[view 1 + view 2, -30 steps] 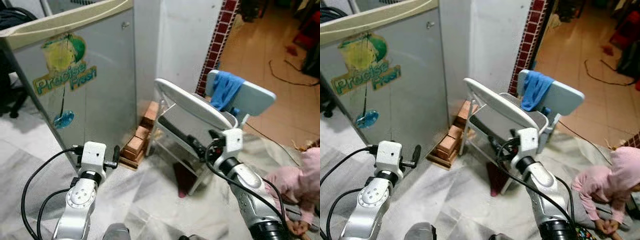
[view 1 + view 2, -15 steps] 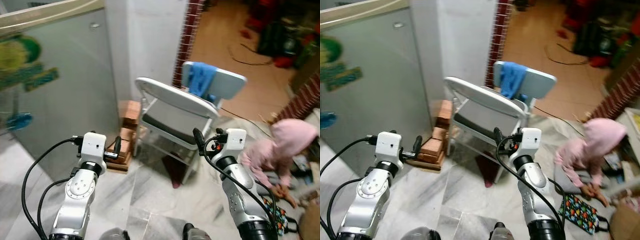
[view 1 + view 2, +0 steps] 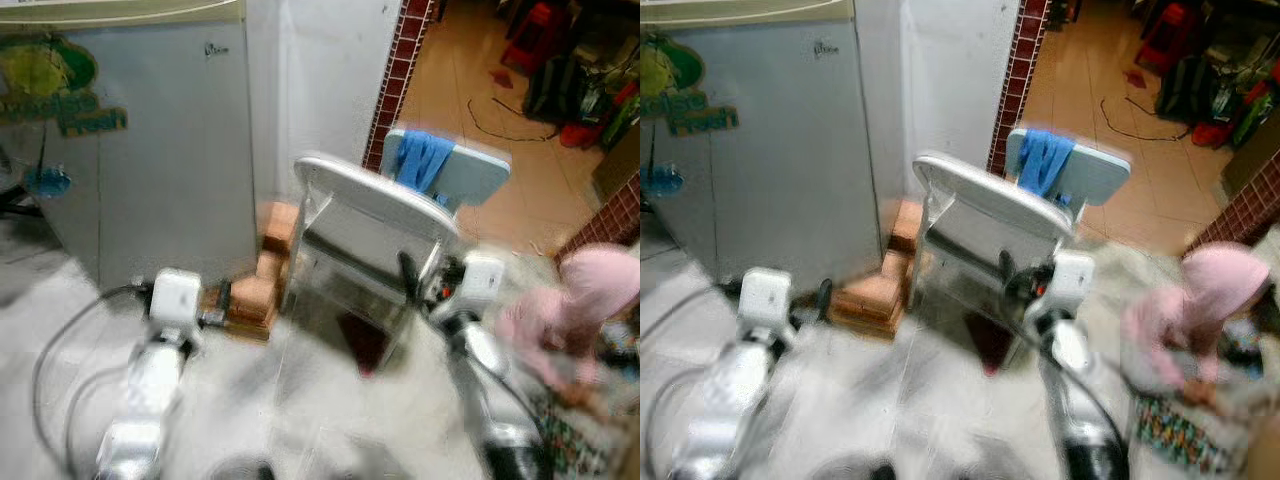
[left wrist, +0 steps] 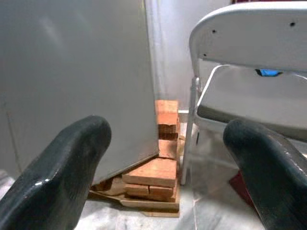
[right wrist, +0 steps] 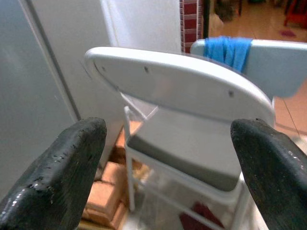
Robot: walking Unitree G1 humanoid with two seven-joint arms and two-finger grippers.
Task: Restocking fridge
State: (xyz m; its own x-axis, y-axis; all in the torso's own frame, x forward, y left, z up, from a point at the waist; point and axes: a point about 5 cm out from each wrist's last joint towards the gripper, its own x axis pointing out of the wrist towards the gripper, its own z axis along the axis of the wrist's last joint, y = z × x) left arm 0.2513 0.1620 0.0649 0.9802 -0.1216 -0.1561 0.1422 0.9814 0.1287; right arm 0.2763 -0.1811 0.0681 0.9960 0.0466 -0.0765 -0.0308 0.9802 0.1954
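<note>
So the fridge [image 3: 150,140] is at about 10 o'clock from the robot, a grey metal box with a cream top and a green and yellow "Precise Fresh" sticker [image 3: 55,90] on the side facing us. Door side isn't visible from here, so can't tell if it's open or closed.

Both arms are raised out in front, and the head views are pretty smeared with blur low down. The left gripper [image 4: 163,158] is at roughly 11 o'clock, pointed at the fridge's lower corner, fingers [image 4: 57,172] spread wide and holding nothing. The right gripper [image 5: 168,158] is around 1 o'clock, aimed at the back of a chair, fingers [image 5: 53,167] also spread wide with nothing between them.

Dead ahead at 12 o'clock there's a grey folding chair [image 3: 375,225] with its backrest toward the robot, and right behind it a second, light blue chair [image 3: 470,175] with a blue cloth [image 3: 422,160] draped over its back. A pile of red bricks [image 4: 158,172] sits on the floor between the fridge and the grey chair, tucked up against the fridge's corner.

Off at 2 o'clock a person in a pink hooded top [image 3: 1200,320] is sitting on the floor, near a patterned bag [image 3: 1175,435]. Floor here is pale marble [image 3: 60,300], and past the brick-tiled pillar [image 3: 400,60] it turns to orange tile.
</note>
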